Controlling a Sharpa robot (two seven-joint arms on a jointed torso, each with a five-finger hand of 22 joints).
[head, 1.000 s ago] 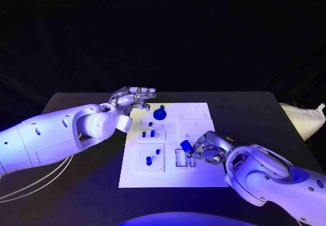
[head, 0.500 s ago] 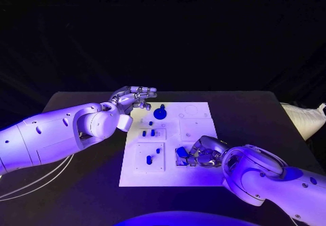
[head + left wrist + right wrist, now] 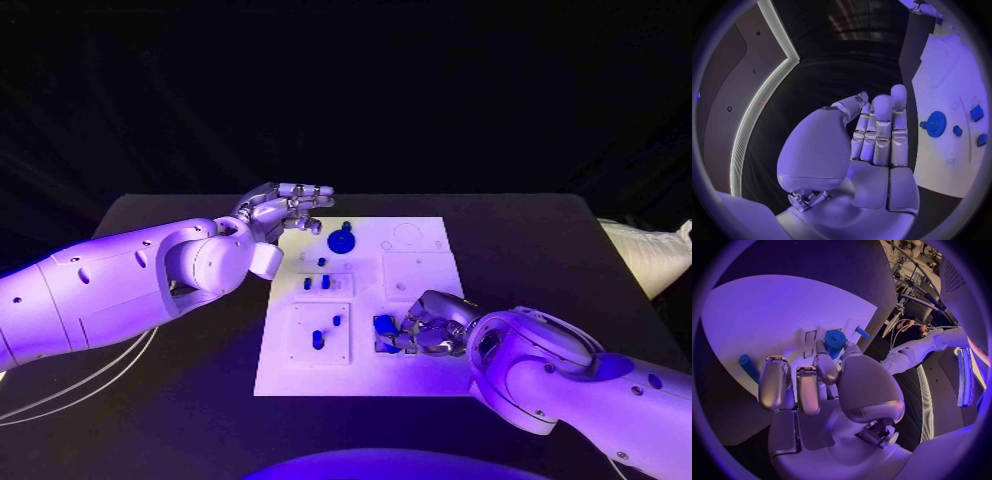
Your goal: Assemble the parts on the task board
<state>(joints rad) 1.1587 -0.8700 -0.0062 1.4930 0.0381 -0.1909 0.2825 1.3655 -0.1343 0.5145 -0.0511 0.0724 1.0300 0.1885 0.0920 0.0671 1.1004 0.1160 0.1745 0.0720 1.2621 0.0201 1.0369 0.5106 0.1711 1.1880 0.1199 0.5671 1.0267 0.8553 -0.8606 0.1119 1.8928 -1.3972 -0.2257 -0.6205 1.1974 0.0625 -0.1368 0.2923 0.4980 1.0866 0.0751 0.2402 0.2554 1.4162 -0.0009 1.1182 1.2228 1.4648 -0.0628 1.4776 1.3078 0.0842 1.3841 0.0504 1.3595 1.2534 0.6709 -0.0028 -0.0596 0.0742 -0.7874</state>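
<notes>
Right hand seating 1 part

I see my right hand [image 3: 430, 328] pinching a blue part [image 3: 384, 325] over the task board [image 3: 418, 268] near-edge slot (directly below); left hand [image 3: 289, 208] hovers open, well apart.

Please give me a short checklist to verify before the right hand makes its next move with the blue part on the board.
1. Right hand holds a blue part in its fingers: ok.
2. Held part is over the near section of the task board: ok.
3. Part is lined up with its slot: cannot tell, the hand covers it.
4. Left hand is away from the right hand, at the board's far left corner, holding nothing: ok.
5. Blue gear lies on the board, apart from both hands: ok.
6. Part is seated fully: cannot tell.
</notes>
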